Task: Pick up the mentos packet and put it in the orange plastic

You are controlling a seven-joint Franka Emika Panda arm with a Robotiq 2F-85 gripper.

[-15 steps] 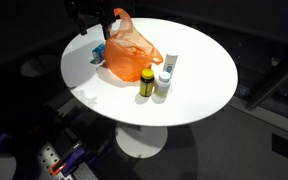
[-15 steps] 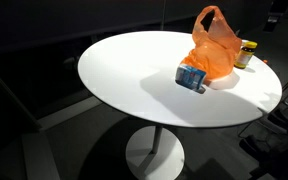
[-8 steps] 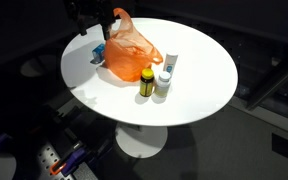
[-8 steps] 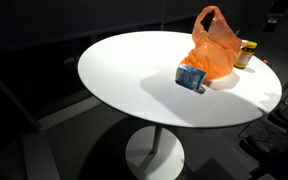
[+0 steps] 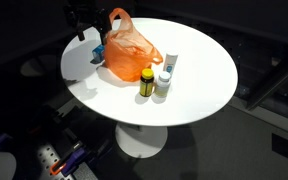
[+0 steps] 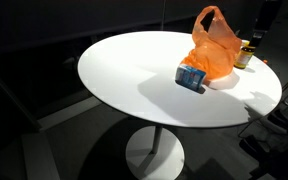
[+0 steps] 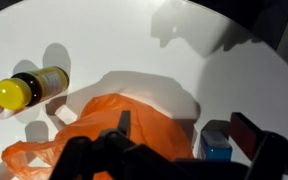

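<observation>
The mentos packet [image 5: 98, 54] is a small blue box lying on the white table next to the orange plastic bag [image 5: 130, 44]. Both show in both exterior views, with the packet [image 6: 191, 77] in front of the bag [image 6: 214, 45] in the second and to its left in the first. In the wrist view the packet [image 7: 216, 146] lies between the bag [image 7: 104, 130] and one finger. My gripper [image 7: 186, 135] is open and empty, hanging above the packet and the bag's edge. It appears as a dark shape over the table's rim [image 5: 88, 18] and at the frame's edge [image 6: 267, 20].
A yellow-capped bottle [image 5: 147, 82] and a white bottle [image 5: 164, 74] stand beside the bag near the table's [image 5: 199, 60] middle. The yellow bottle also shows in the wrist view [image 7: 29, 88] and behind the bag [image 6: 246, 52]. The surroundings are dark.
My gripper has come lower toward the table and shows more in both exterior views. Its shadow now falls on the tabletop. The packet, bag and bottles have not moved.
</observation>
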